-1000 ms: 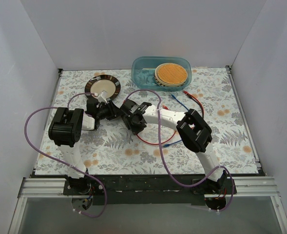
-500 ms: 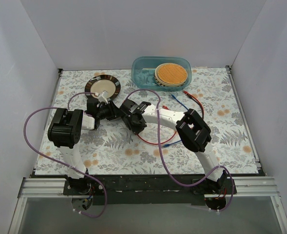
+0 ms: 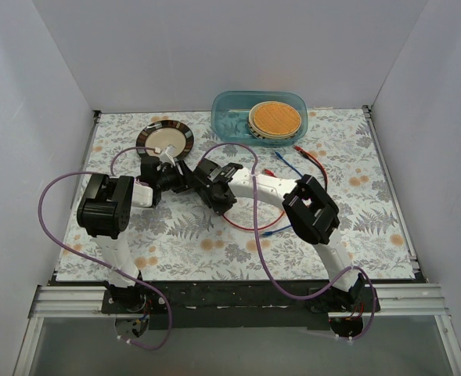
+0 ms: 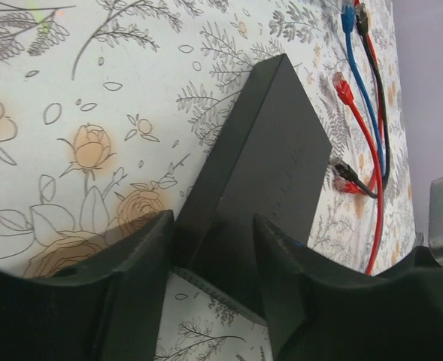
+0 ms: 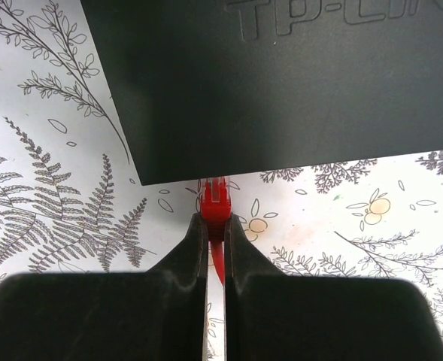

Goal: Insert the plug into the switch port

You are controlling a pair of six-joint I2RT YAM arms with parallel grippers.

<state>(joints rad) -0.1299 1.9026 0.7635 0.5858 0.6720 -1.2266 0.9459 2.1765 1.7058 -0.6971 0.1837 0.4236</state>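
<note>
The flat dark grey switch box (image 5: 281, 83) fills the top of the right wrist view. My right gripper (image 5: 216, 226) is shut on a red plug (image 5: 215, 201), whose clear tip sits right at the box's near edge. The port itself is hidden under that edge. In the left wrist view my left gripper (image 4: 210, 259) straddles the near end of the box (image 4: 259, 165), with its fingers opening. In the top view the left gripper (image 3: 170, 177) and the right gripper (image 3: 207, 185) face each other, and the box between them is mostly hidden.
A round plate (image 3: 165, 139) lies just behind the left gripper. A blue-green tub (image 3: 230, 117) holding a round orange mat stands at the back. Red (image 3: 250, 227) and blue (image 3: 281, 229) cables loop over the floral cloth right of the grippers.
My right gripper has stayed almost still at the box with the red plug in it. The left gripper has barely moved.
</note>
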